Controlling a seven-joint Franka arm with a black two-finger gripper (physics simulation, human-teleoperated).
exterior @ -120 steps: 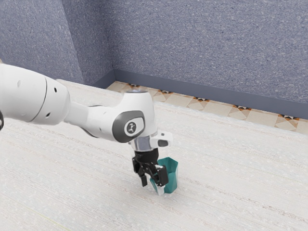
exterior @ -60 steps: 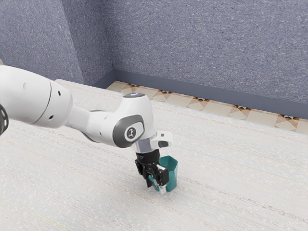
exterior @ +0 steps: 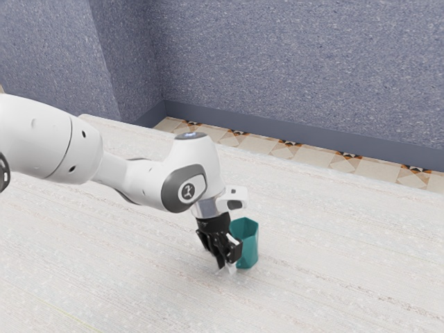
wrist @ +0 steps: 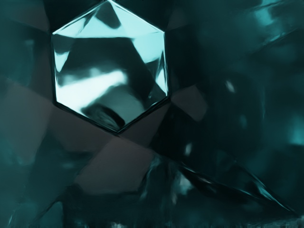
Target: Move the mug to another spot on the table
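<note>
The gripper (exterior: 227, 262) is gripping the teal mug (exterior: 248, 243). Its black fingers (exterior: 220, 251) are pointing down and pinching the part of the mug's wall that is facing the arm (exterior: 139, 177). The mug is sitting roughly upright with its open mouth facing up, on the side of the gripper toward the exterior view's right. I cannot tell whether its base is touching the surface (exterior: 347, 229) or hanging just above it.

The mug is lying well in from the surface's far edge, out on the open middle of the pale, wood-grained top. The white arm is coming in from the exterior view's left, bending at a grey-capped joint, and dropping its hand straight down onto the mug.

The wrist view is looking down into the mug (wrist: 109, 71). Its flat six-sided bottom is shining pale teal, and the faceted inner walls are rising around it in darker, glassy teal.

Beyond the surface's far edge, a strip of patterned tile floor (exterior: 312, 152) is running along the foot of a blue-grey speckled wall (exterior: 298, 62).
</note>
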